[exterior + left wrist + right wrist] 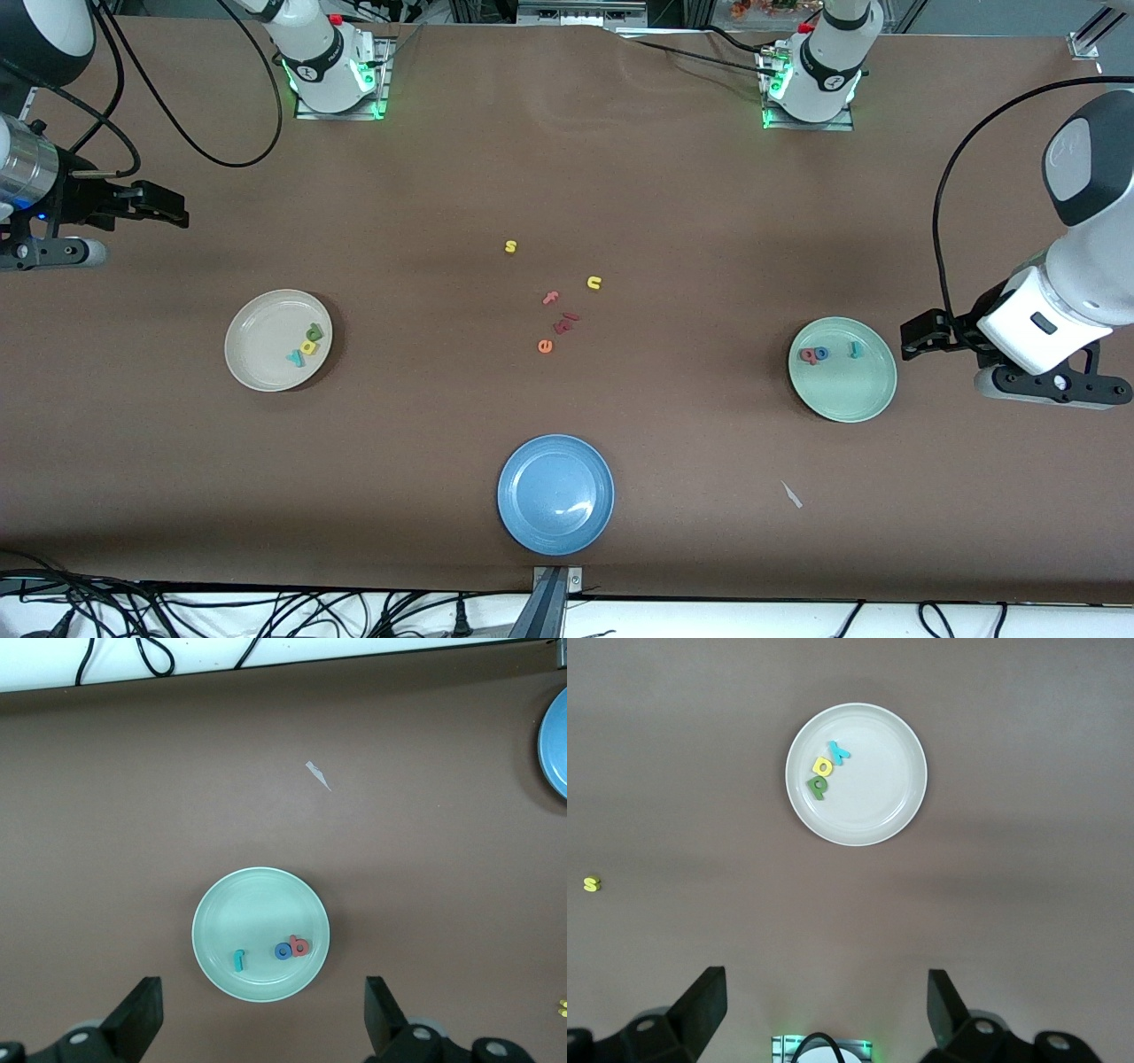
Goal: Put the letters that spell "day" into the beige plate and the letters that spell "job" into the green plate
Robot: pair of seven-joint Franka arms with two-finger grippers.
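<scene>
- Right gripper (pixel 173 206): raised over bare table at the right arm's end, jaws spread apart, holding nothing. Its arm is cut off by the frame edge.
- Beige plate (pixel 257 363): holds all three "day" letters, bunched together near the rim on the side toward the table's middle: teal y (pixel 295 358), yellow d (pixel 308 346), dark green a (pixel 315 332). In the right wrist view the trio touch in a short row: y (pixel 839 752), d (pixel 823 767), a (pixel 818 787).
- Table middle, loose letters: yellow s (pixel 510 246), pink f (pixel 551 298), two small reddish pieces (pixel 565 322) too small to read, orange e (pixel 545 346), yellow u (pixel 594 283).
- Blue plate (pixel 555 494): nearest the front camera, nothing in it.
- Small pale scrap (pixel 791 494) on the table between the blue and green plates; cannot tell what it is.
- Green plate (pixel 850 390): holds the "job" letters: red-pink b (pixel 808 355) touching blue o (pixel 821 353), teal j (pixel 855 349) apart from them. Left wrist view: j (pixel 238 959), o (pixel 283 950), b (pixel 300 946).
- Left gripper (pixel 921 335): raised just beside the green plate at the left arm's end, jaws apart, empty.
- No legible brand text.
</scene>
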